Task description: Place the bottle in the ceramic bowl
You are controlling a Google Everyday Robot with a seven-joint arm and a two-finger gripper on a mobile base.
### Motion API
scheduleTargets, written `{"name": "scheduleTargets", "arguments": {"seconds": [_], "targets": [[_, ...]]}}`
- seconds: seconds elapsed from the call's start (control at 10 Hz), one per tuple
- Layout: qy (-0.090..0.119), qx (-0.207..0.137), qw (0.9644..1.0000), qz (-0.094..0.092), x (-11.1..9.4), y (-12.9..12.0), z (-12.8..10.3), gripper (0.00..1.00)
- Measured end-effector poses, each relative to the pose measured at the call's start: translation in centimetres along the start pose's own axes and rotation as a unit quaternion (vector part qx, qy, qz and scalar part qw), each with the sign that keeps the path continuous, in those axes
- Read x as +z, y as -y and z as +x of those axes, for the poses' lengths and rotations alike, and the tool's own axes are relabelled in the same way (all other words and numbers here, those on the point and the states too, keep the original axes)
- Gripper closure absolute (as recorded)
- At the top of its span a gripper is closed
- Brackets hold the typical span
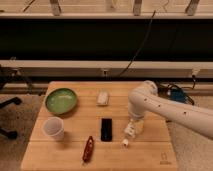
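Observation:
The white bottle [130, 132] lies tilted on the wooden table [150, 150], right of centre, with its cap [125, 142] pointing toward the front edge. My gripper [135, 123] hangs from the white arm [165, 107] and hovers open above the bottle's upper end, hiding part of it. The green ceramic bowl [61, 100] stands at the table's back left, far from the gripper, with nothing in it.
A translucent white cup [54, 128] stands in front of the bowl. A black flat object [106, 129] lies mid-table, a red-brown slender object [88, 148] near the front edge, and a pale block [103, 98] at the back centre. Cables run behind the table.

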Motion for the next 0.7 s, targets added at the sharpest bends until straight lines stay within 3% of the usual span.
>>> {"name": "scheduleTargets", "arguments": {"seconds": [0.4, 0.7], "targets": [[0.03, -0.055, 0.998, 0.0, 0.8, -0.3, 0.7, 0.2], [0.04, -0.087, 0.9954, -0.006, 1.4, -1.0, 0.8, 0.2]]}}
